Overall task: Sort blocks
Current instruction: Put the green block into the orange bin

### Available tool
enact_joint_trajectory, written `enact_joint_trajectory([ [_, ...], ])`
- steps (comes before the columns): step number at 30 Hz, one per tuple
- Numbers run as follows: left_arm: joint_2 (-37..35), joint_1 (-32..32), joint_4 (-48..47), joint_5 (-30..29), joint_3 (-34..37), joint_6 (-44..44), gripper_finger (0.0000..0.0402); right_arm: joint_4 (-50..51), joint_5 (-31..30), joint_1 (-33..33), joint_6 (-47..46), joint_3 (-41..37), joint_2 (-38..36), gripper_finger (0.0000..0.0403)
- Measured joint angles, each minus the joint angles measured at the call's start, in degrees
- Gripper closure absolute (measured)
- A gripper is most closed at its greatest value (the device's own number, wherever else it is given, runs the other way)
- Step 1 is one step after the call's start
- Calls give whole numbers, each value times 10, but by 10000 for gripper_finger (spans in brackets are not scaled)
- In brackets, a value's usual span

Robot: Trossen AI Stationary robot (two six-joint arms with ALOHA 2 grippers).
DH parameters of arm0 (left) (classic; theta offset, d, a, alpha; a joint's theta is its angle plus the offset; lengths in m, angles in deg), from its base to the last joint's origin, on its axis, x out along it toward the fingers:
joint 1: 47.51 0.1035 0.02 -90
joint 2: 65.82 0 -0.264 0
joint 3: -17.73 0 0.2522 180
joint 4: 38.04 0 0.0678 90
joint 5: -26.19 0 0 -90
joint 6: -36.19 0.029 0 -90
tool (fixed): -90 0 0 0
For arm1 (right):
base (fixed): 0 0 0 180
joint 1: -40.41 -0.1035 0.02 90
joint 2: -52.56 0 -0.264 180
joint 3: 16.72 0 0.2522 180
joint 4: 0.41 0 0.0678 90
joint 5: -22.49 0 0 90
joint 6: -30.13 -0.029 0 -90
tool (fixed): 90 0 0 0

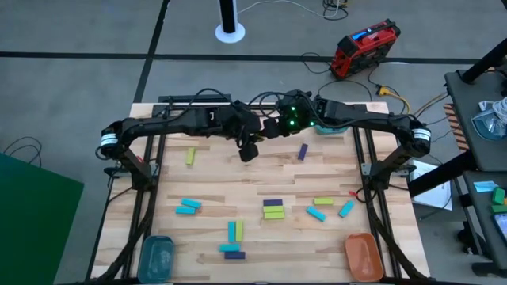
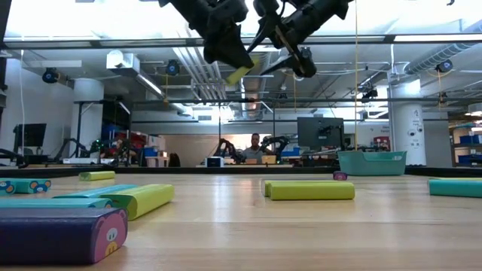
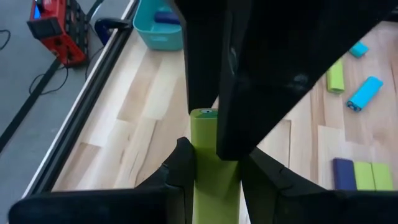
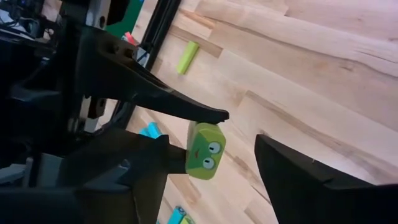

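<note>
My left gripper (image 3: 208,171) pinches a yellow-green block (image 3: 208,162) aloft above the table (image 1: 214,178) at 12 o'clock. My right gripper (image 4: 239,162), fingers spread, brackets its free end.

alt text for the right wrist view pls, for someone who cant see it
A yellow-green block with a cartoon frog face on its end is held in the air by the left gripper, seen between the right gripper's own open jaws. Below is the pale wooden table, with another yellow-green block lying near its dark frame.
</note>
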Motion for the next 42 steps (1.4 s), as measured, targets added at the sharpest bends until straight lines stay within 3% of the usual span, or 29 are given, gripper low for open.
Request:
enact_joint_trajectory([
  [10,0,-5,4,0,-18,0,330,-2,-4,0,3,0,0,229],
  [20,1,-21,5,-15,-19,-22,330,-1,3,-1,11,1,-1,344],
  [29,-1,-24,0,0,-21,-45,268,32,-20,2,51,0,-9,348],
  [42,-1,-24,-23,-4,-21,-59,261,301,-55,-2,167,44,-90,348],
])
